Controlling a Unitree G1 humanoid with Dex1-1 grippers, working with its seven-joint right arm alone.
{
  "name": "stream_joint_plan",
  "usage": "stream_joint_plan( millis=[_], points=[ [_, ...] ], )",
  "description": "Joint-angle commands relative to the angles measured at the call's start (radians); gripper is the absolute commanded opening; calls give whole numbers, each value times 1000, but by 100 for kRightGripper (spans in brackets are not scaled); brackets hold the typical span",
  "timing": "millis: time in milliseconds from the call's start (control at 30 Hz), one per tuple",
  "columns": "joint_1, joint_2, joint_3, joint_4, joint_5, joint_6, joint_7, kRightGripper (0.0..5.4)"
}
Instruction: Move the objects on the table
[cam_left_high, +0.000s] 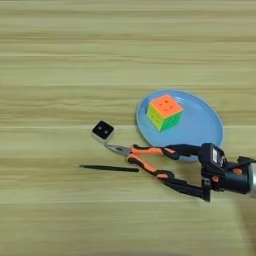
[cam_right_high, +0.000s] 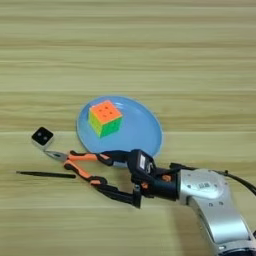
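1. Left eye view: the multicolour puzzle cube is seen on a round blue plate; bare light-wood table stretches beyond and leftward.
2. Right eye view: the black two-fingered gripper is closed around the orange-and-black pliers' handles; a thin black rod and a small black-and-white cube are placed near the left edge.

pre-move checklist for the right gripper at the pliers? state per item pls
1. Right gripper open: not ok, part shut, one black finger on each side of the handles.
2. Pliers flat on the table: not ok, handles held up by the gripper, tips pointing left.
3. Firm grip on the handles: cannot tell, fingers touch them but firmness not readable.
4. Thin black rod clear of the pliers: ok, lies apart, just left of the lower handle.
5. Puzzle cube settled on the blue plate: ok.
6. Small black-and-white block clear of the plier tips: not ok, sits very close.
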Motion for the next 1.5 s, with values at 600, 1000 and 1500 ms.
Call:
stream_joint_plan(
  millis=[600,1000,1500],
  points=[
    [-20,-42,-65,-64,64,56,2,341],
    [61,-58,-58,-5,-17,7,6,337],
    [22,-56,-98,175,-7,-39,1,334]
  ],
)
